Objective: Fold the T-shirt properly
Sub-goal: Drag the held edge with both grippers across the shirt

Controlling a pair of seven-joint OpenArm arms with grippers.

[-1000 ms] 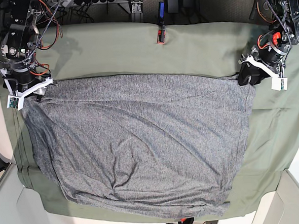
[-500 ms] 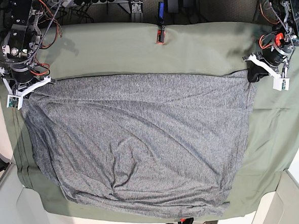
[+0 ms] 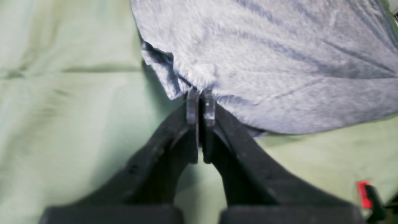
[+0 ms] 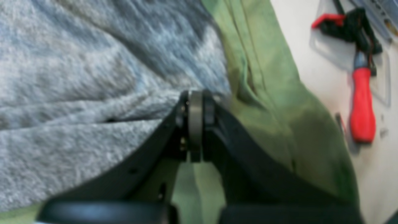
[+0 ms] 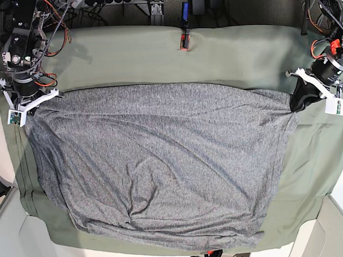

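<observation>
Both arms are on the cloth now. The shirt [image 5: 162, 164] lies spread wide over the green table cover [image 5: 172, 52], filling most of it, wrinkled toward the near edge. At the base view's right, the left gripper [image 3: 200, 102] has its jaws pressed together on a far corner of the shirt — the wrist view shows grey knit bunched right at the tips and drawn out into a peak. On the other side, the right gripper [image 4: 196, 102] is clamped just the same on the opposite far corner, grey fabric gathered at its tips with the cover's edge just beside it.

So the step in hand looks like a two-corner lift for the first fold. To do it well, I'd say both corners want to rise together and level, so the far edge stays taut between them and doesn't sag in the middle. Each pinch should hold shirt alone — the cover sits very close at the right gripper, and catching it would drag the whole surface. Then carry the edge toward the near hem in one even sweep, letting the creases flatten.

Containers? None here — only a red-handled tool [image 4: 362, 105] lying off the cover on the bare table.
</observation>
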